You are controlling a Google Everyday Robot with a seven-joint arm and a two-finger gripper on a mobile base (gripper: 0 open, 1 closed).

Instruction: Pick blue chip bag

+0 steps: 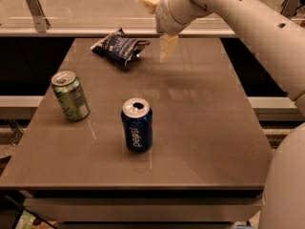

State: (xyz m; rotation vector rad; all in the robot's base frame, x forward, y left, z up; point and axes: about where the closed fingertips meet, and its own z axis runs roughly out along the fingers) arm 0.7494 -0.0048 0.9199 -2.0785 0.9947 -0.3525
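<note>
The blue chip bag [119,46] lies crumpled at the far left of the brown table [200,128], dark navy with white lettering. My gripper [152,30] hangs above the far edge of the table, just right of the bag and not touching it. Its two pale fingers [167,46] are spread apart with nothing between them. The white arm reaches in from the upper right.
An upright blue Pepsi can [137,124] stands in the middle of the table. A green can [70,95] stands at the left. A glass rail with metal posts [33,4] runs behind the table. The robot's white body [286,185] fills the lower right corner.
</note>
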